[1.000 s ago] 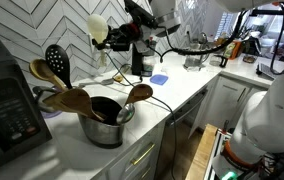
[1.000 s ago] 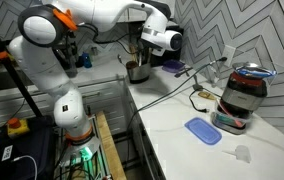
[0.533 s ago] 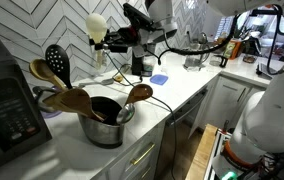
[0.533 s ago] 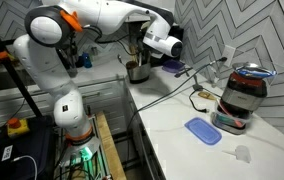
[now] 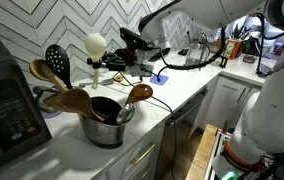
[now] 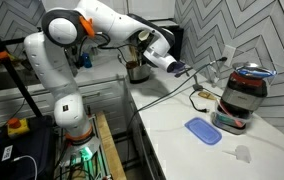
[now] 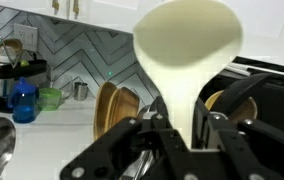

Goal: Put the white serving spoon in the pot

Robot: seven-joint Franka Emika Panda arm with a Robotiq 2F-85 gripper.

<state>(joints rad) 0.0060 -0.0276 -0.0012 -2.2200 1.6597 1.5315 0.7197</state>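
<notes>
Claw [image 7: 187,135] pinches the white serving spoon [image 5: 95,43] by its slim handle, bowl up, in the air above the pot [image 5: 107,132] on the worktop [image 5: 187,90]. My read of the risk: wooden spoons [image 5: 72,100] crowd the pot, so lowering may snag them, or the handle may twist in the pinch.

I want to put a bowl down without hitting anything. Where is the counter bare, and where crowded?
Bare: the white counter between the thin cable, the flat blue item and the front edge. Crowded: the pot, full of wooden spoons, with the gripper holding the white serving spoon close by.
</notes>
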